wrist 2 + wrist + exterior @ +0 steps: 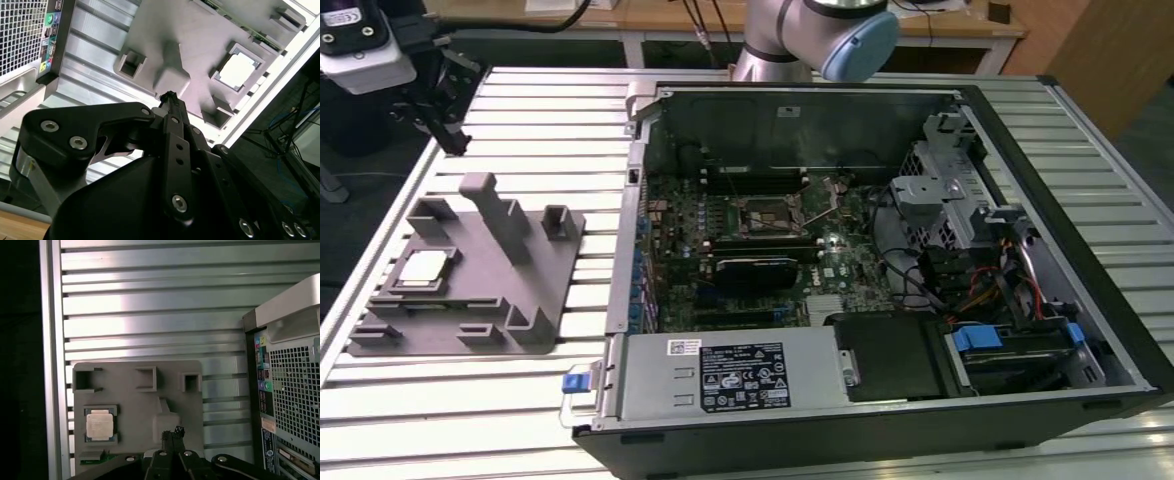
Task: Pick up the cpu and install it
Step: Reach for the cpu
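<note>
cpu [100, 425], one, in one gray holder [137, 400], pincer [173, 432] closed, clear of both

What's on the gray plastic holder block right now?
The flat, silvery-topped square cpu lies in a square recess of the gray plastic holder block. The recess floor beneath it is covered.

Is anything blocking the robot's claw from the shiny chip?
Nothing visible does. The cpu lies uncovered in the gray holder, and the gripper hangs above, jaws shut. The holder's tall post stands beside the chip, not over it.
</note>
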`<state>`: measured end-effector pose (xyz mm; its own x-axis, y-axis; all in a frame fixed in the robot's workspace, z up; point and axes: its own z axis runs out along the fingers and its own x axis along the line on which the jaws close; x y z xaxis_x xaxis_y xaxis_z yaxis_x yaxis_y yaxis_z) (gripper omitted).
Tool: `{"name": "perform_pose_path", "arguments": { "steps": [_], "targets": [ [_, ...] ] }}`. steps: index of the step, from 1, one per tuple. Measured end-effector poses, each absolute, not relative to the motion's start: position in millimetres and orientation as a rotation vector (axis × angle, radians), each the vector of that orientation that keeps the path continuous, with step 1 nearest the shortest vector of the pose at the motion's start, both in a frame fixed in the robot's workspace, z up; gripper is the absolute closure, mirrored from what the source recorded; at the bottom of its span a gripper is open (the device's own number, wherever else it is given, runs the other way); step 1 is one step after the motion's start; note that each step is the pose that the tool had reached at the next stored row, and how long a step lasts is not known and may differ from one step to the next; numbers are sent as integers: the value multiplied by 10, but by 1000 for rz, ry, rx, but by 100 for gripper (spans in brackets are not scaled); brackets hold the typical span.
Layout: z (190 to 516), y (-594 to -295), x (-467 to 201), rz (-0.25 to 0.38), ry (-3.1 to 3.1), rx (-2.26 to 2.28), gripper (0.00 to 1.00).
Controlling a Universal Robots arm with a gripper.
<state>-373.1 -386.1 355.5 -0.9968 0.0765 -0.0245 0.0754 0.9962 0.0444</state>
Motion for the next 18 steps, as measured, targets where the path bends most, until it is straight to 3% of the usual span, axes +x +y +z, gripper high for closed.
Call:
{"name": "perform_pose_path", "arguments": {
  "steps": [18],
  "targets": [
    [3490,-3867,-3857,68,3112,118,89]
  ]
}}
